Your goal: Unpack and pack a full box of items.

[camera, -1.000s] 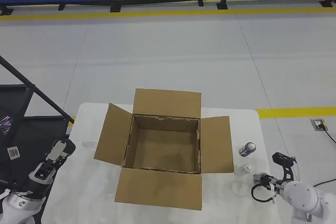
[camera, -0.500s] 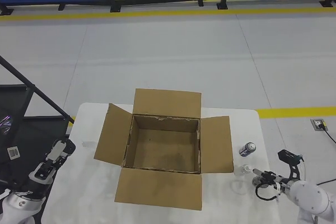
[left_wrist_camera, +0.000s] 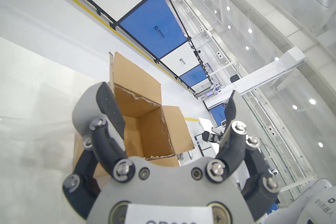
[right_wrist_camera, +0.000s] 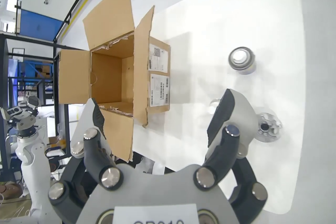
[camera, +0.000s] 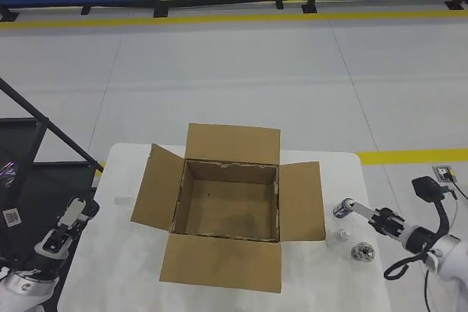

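**Cardboard box open on the white table, both pincers spread and holding nothing**

Nearest the robot, the left gripper hangs at the left edge of the table. Its jaws are wide apart with nothing between them.

On the right side, a round metal disc pierced with holes lies flat on the tabletop. The right gripper is over the table just beyond the disc. Its jaws are also spread wide, and it grips nothing.

A small clear bottle stands upright between the disc and the box's right flap. A little farther back stands a small metal can, also upright. It is well clear of the right gripper's fingertips, which are high above the table.

The cardboard box sits in the middle of the table, apart from the small items. All four flaps are folded outward and its brown floor is in plain sight. The torn inner edges are ragged. White printed labels are stuck on the outer wall that faces the right gripper. The far flap reaches toward the table's back edge.
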